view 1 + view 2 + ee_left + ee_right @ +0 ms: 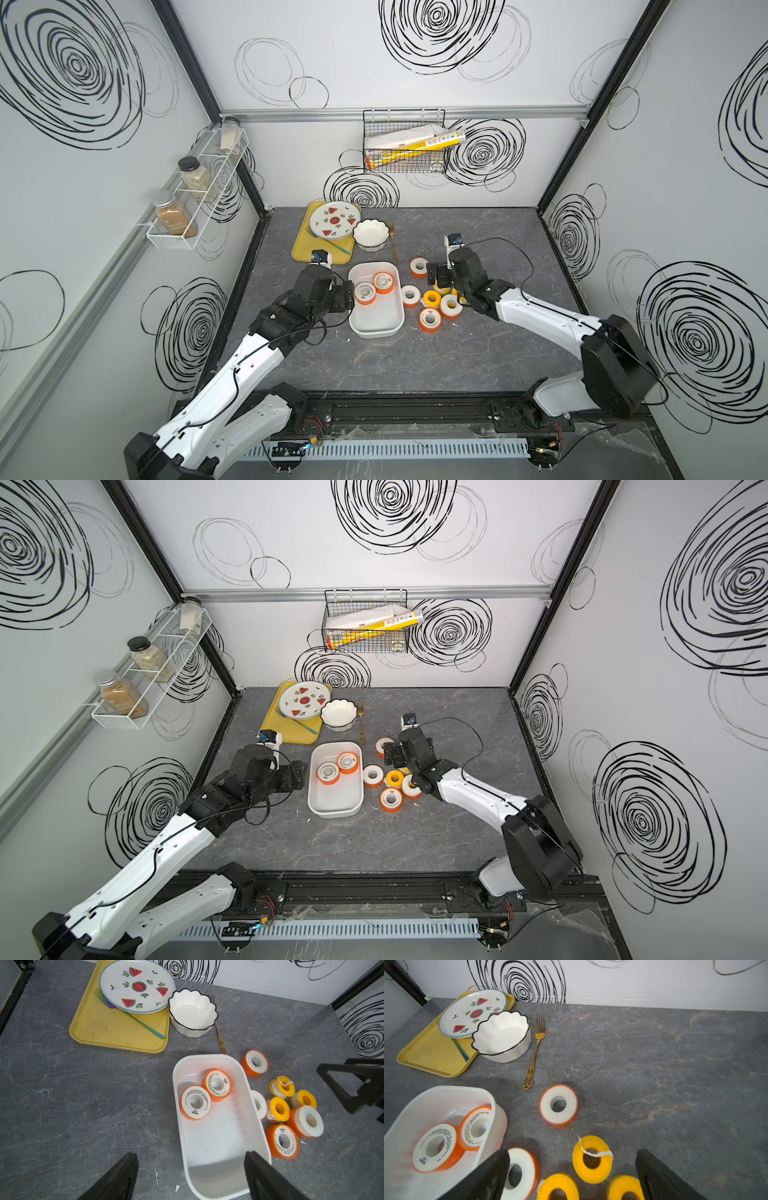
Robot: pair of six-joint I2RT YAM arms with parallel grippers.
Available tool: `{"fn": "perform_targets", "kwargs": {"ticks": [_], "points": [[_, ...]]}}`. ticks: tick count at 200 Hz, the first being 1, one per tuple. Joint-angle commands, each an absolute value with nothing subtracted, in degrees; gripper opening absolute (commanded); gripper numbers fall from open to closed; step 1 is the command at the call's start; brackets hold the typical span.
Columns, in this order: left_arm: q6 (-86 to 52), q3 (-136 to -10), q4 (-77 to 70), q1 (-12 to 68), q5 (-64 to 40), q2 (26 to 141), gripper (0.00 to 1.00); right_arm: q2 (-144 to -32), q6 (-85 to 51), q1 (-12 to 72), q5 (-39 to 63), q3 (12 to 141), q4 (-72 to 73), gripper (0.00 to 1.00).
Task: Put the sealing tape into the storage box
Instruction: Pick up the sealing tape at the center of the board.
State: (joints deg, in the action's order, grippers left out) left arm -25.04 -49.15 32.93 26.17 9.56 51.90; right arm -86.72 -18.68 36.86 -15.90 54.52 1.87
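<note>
The left claw [190,1155] is open: its two black fingers stand far apart with nothing between them, one finger over the inside of the storage box [214,1142] and the other over the bare grey surface [83,1105]. Two spools of the sealing tape [196,1103] lie flat inside the box, just ahead of this claw. They touch each other, and the farther spool [217,1085] is orange like the nearer one. The right claw [573,1153] is also open wide and grips nothing. It hangs over the loose spools that lie on the surface beside the box. Below the gap between its fingers lies a yellow spool [592,1159] with a torn white end of tape across its hole, and two more yellow ones show closer to the claw. One finger partly hides a white-faced spool [521,1172] that lies just beside the box wall. Ahead of the right claw a single orange spool [558,1105] lies apart from the group. The left wrist view shows seven spools outside the box in all. Farther ahead of both claws are a yellow tray [116,1030] carrying a watermelon plate [137,987], a fluted white bowl [192,1012] just beside the tray, and a golden fork [536,1047] near the bowl.
</note>
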Motion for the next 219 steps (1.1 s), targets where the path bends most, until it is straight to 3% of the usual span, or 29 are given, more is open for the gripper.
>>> {"fn": "perform_targets", "kwargs": {"ticks": [1, 23, 91, 176, 219], "points": [[-24.2, -49.0, 31.1, 25.7, 9.0, 51.9, 0.87, -93.5, -16.1, 36.7, -11.1, 62.1, -5.7, 1.00], [-24.1, -48.8, 31.0, 25.7, 8.8, 52.3, 0.95, -100.2, -15.2, 36.7, -9.6, 68.6, -8.4, 1.00], [-23.7, -48.6, 30.7, 25.7, 8.2, 53.3, 0.95, -115.9, -13.8, 35.1, -9.3, 83.1, -16.0, 1.00], [-23.7, -48.6, 30.9, 25.5, 7.8, 54.4, 0.95, -119.7, -13.8, 34.3, -9.2, 82.9, -14.9, 1.00], [-23.7, -48.7, 31.0, 25.5, 7.7, 54.8, 0.95, -121.1, -14.2, 33.6, -7.4, 84.2, -15.1, 0.90]]}}
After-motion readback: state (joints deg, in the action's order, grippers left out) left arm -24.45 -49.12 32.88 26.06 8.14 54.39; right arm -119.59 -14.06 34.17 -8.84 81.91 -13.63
